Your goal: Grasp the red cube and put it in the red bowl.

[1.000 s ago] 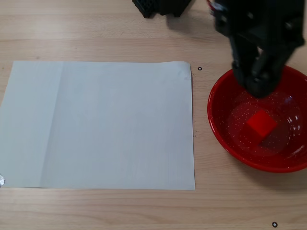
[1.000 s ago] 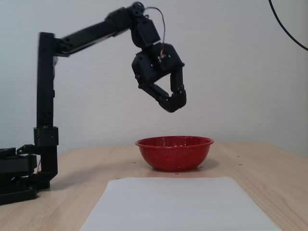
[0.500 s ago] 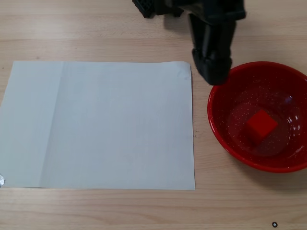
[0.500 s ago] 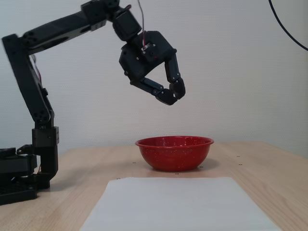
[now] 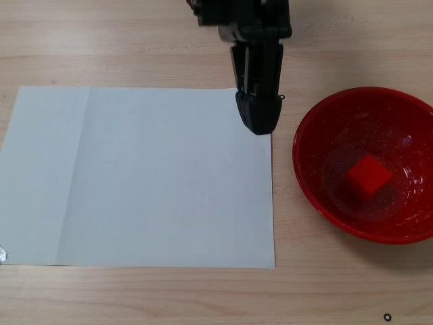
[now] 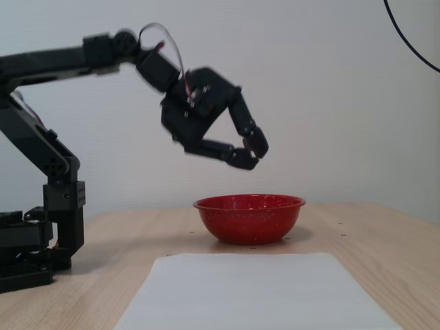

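The red cube (image 5: 369,177) lies inside the red bowl (image 5: 308,166), near its middle, in the top-down fixed view. From the side, the red bowl (image 6: 249,218) stands on the table and its wall hides the cube. My gripper (image 5: 257,124) hangs over the white paper's top right corner, left of the bowl and apart from it. In the side fixed view the gripper (image 6: 251,152) is well above the bowl's rim, its fingertips together and nothing between them.
A large white sheet of paper (image 5: 135,176) covers the wooden table (image 5: 203,298) left of the bowl. The arm's black base (image 6: 34,254) stands at the far left of the side view. Small black dots mark the table near the bowl.
The arm has drawn back and swung left, from above the bowl to over the paper's corner. The cube has stayed in the bowl. The gripper has stayed shut.
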Robot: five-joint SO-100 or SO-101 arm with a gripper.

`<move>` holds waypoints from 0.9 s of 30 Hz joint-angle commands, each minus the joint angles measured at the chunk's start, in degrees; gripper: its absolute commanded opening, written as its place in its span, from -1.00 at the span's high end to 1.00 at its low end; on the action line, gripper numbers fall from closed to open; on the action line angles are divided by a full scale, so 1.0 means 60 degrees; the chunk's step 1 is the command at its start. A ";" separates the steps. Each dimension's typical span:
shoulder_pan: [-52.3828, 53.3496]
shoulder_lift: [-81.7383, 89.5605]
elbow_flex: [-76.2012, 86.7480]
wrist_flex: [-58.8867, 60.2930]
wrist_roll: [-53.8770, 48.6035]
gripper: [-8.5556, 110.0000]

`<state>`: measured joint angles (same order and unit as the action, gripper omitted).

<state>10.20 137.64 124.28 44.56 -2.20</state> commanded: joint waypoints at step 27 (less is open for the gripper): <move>-0.0322 0.6665 0.8906 -0.7017 -0.0278 0.85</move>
<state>7.56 174.73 177.54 2.64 -2.55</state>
